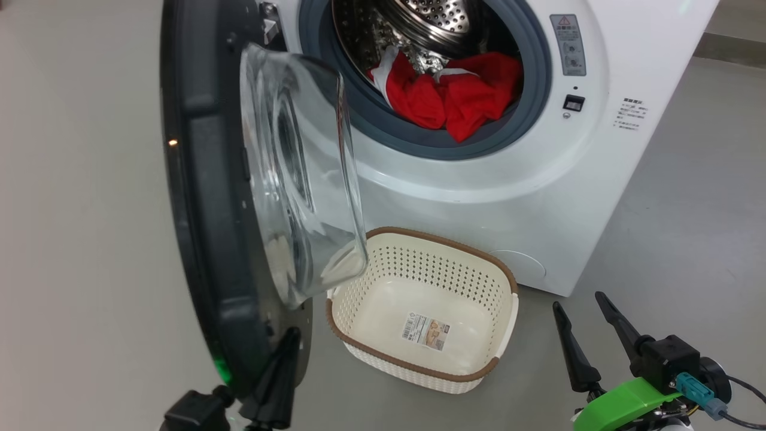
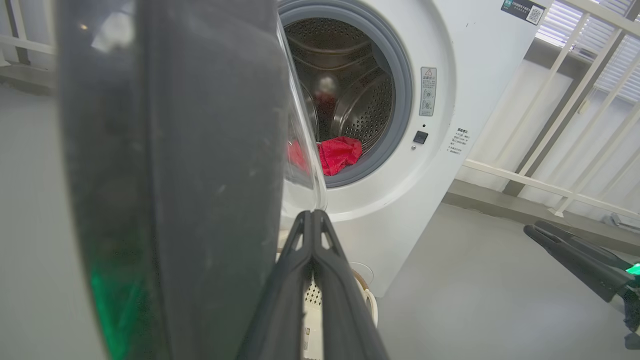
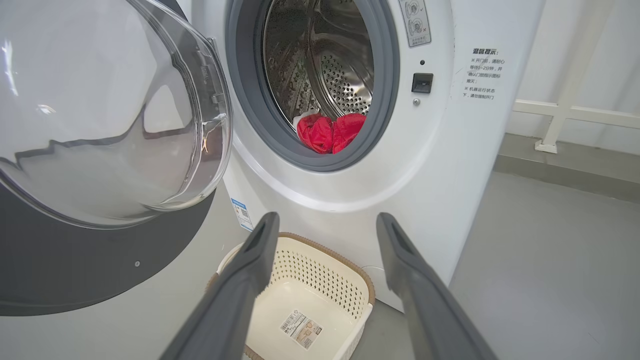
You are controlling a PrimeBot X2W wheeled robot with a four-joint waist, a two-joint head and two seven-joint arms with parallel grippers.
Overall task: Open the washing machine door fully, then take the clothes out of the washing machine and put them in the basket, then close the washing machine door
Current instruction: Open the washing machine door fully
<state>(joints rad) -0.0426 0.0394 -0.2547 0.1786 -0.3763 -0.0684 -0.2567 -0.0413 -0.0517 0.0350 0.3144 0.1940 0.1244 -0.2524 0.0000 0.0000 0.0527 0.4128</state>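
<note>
Clothes [image 1: 473, 99] lie at eleven o'clock from our spread right gripper [image 1: 577, 300]; left gripper [image 1: 292, 336], pressed together, sits by the door [image 1: 203, 179]

Open door [image 1: 203, 197], red clothes [image 1: 455, 99] in drum [image 1: 431, 18], basket [image 1: 440, 240] on floor [image 1: 658, 239].
</note>
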